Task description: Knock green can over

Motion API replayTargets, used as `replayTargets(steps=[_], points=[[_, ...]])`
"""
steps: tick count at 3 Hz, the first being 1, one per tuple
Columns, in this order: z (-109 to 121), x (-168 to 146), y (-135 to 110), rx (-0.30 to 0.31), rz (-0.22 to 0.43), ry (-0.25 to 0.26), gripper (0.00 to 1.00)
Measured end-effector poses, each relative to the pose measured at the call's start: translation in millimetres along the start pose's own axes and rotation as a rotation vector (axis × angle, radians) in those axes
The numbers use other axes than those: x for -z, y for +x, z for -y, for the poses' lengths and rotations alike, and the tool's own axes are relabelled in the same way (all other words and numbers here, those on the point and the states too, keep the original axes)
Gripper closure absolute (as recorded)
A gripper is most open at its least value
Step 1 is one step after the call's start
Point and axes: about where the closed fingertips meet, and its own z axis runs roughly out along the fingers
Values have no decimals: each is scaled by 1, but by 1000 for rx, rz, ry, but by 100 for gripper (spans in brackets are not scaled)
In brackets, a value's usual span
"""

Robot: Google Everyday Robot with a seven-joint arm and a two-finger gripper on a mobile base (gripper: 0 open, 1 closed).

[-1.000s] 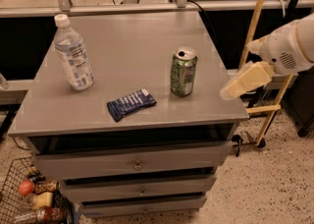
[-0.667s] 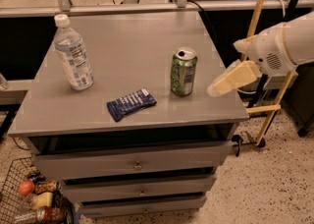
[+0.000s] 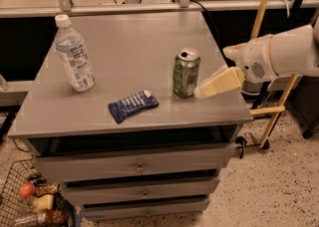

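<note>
The green can [image 3: 186,72] stands upright on the grey cabinet top [image 3: 134,37], right of centre near the front, its silver top open. My gripper [image 3: 203,90] comes in from the right on a white arm [image 3: 279,54]. Its cream finger [image 3: 219,82] points left and slightly down, with the tip right beside the can's lower right side, at or nearly at contact.
A clear water bottle [image 3: 74,59] with a white cap stands at the left. A dark blue snack wrapper [image 3: 133,105] lies flat, front left of the can. Drawers sit below the top. A wire basket [image 3: 30,201] with items is on the floor at lower left. A wooden frame [image 3: 264,61] stands at the right.
My gripper has moved left over the cabinet's right edge, from well clear of the can to right beside it. The can still stands upright.
</note>
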Motion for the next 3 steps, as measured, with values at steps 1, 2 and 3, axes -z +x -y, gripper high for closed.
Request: replayTargets(steps=[1, 2, 3], points=[[1, -7, -4, -40, 73, 30, 0], [2, -16, -9, -78, 143, 45, 0], [1, -34, -20, -97, 201, 30, 0]])
